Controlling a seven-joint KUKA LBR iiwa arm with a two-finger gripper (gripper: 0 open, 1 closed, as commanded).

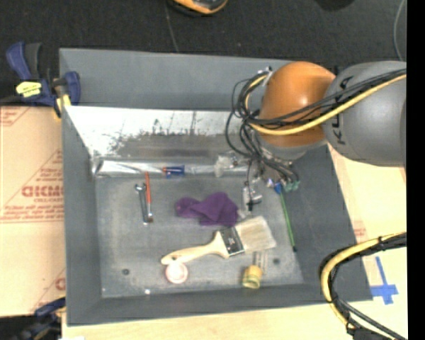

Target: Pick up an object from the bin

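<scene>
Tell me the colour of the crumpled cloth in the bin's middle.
Purple. The cloth shows best in the camera view.

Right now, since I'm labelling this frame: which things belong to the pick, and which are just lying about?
Likely in the job: gripper, purple cloth just left of it, bin.
Lying about: paintbrush, metal tool, green stick, brass cylinder, pink disc.

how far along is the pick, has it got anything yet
Nothing looks lifted yet: the purple cloth, paintbrush and small brass piece all lie in the bin. In hand: the claw sits low by the cloth's right edge. Left: grasping and lifting.
</scene>
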